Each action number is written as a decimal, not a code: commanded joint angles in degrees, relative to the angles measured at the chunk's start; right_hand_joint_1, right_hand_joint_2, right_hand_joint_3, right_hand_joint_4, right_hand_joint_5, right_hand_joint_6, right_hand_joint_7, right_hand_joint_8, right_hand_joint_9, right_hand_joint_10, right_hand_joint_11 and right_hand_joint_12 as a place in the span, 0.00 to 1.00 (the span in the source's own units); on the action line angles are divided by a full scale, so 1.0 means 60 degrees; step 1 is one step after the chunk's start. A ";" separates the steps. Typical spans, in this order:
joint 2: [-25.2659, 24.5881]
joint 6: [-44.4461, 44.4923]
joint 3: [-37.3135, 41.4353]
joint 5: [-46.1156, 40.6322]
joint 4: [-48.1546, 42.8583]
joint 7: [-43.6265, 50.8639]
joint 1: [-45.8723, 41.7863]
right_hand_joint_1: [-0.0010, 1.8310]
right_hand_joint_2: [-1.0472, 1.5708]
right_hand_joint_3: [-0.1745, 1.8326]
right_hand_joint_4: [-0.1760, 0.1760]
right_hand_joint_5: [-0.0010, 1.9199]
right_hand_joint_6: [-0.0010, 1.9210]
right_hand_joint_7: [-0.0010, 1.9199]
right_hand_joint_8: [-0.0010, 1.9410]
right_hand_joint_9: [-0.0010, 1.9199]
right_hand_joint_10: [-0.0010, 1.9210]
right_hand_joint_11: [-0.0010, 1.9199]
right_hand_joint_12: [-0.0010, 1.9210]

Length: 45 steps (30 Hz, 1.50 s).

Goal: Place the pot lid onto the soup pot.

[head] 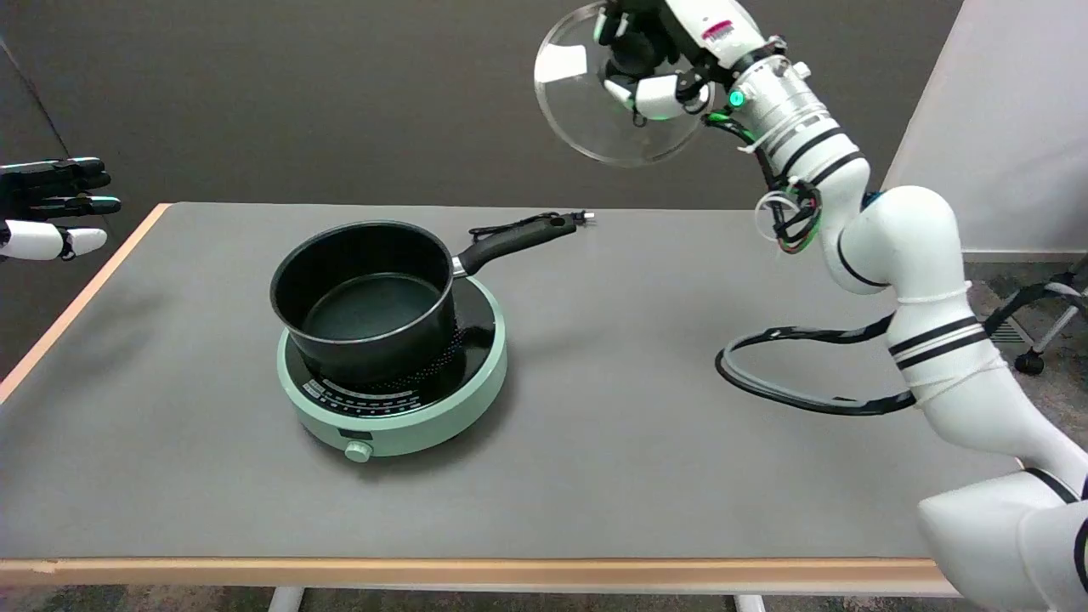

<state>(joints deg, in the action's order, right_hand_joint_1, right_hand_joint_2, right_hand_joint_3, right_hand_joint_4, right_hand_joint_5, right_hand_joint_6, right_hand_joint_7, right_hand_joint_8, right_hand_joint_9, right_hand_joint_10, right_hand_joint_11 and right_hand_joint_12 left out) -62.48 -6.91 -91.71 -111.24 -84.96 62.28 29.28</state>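
A black soup pot with a long black handle stands uncovered on a mint-green hot plate left of the table's middle. High above the table's far edge, at the top of the head view, my right hand holds a clear glass pot lid by its knob. The lid is tilted, its face turned toward the camera. It hangs well to the right of the pot and far above it. The fingers around the knob show partly through the glass.
A black cable loop hangs from my right arm, above the table. The idle left hand hangs in the air at the left edge. A chair base stands on the floor at the far right.
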 commanded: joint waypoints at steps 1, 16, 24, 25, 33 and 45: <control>-0.0539 -0.0250 -0.1180 0.0092 -0.0175 -0.0043 0.0796 0.74 0.72 0.42 1.00 0.35 0.60 0.45 0.71 0.44 0.85 0.40 1.00; -0.0996 -0.0560 -0.3648 -0.1787 0.1948 0.0024 0.2699 0.74 0.72 0.43 1.00 0.35 0.60 0.45 0.71 0.44 0.84 0.40 1.00; -0.1613 -0.0960 -0.5016 -0.1787 0.3536 0.0024 0.3892 0.74 0.72 0.43 1.00 0.35 0.60 0.45 0.71 0.44 0.84 0.40 1.00; -0.1652 -0.0978 -0.5159 -0.1779 0.3619 0.0032 0.3983 0.74 0.72 0.43 1.00 0.35 0.60 0.45 0.71 0.44 0.84 0.40 1.00; -0.1883 -0.1132 -0.5833 -0.1243 0.4144 0.0037 0.4372 0.74 0.72 0.43 1.00 0.35 0.59 0.45 0.71 0.44 0.85 0.40 1.00; -0.2348 -0.3664 -0.4538 0.1120 0.4588 -0.1846 0.4773 0.74 0.72 0.43 1.00 0.35 0.59 0.46 0.71 0.45 0.85 0.41 1.00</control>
<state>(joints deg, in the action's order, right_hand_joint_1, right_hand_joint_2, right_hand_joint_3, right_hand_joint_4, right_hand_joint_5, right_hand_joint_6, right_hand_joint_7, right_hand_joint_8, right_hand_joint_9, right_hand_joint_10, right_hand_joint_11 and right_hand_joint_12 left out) -72.29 -13.48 -121.86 -117.35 -64.13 62.21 52.05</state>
